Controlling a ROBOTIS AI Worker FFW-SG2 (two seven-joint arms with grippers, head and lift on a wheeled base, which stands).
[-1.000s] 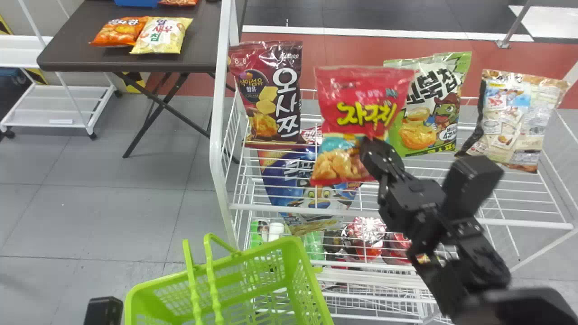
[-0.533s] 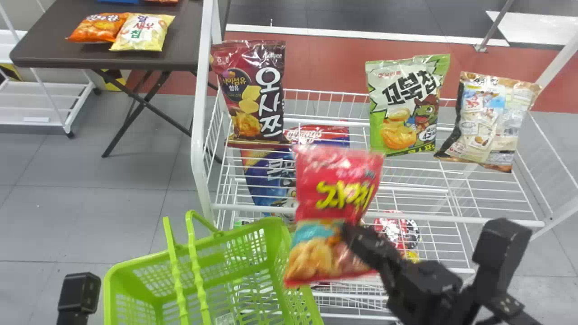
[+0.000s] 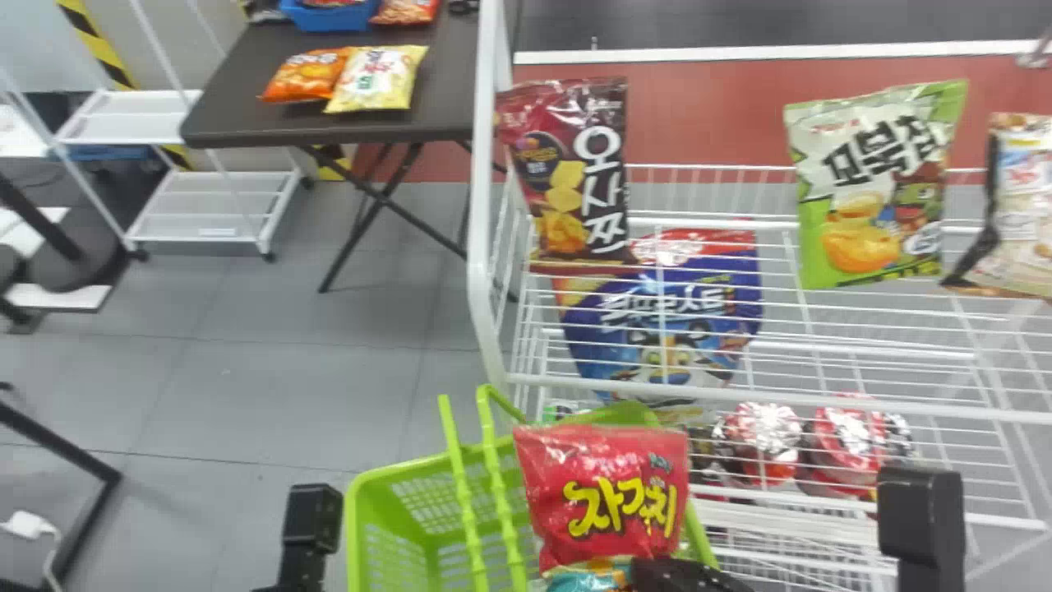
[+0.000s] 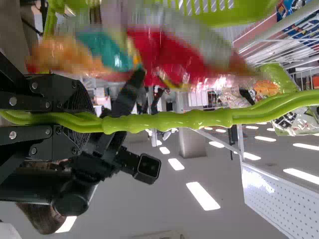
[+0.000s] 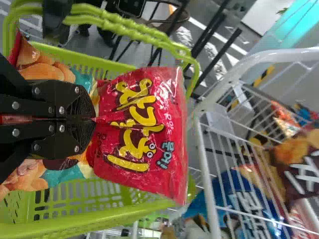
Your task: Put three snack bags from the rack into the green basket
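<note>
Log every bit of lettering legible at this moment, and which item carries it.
"자갈치": red bag
"오사쯔": maroon bag
"꼬북칩": white-and-green bag
Too blurred or crossed by wires to read surely: blue bag.
Too small or blurred: orange bag, yellow bag, beige bag, and the finer print elsewhere.

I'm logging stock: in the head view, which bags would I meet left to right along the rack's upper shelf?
Maroon bag → green-and-white bag → brown-and-white bag, cut off by the picture's edge.
</note>
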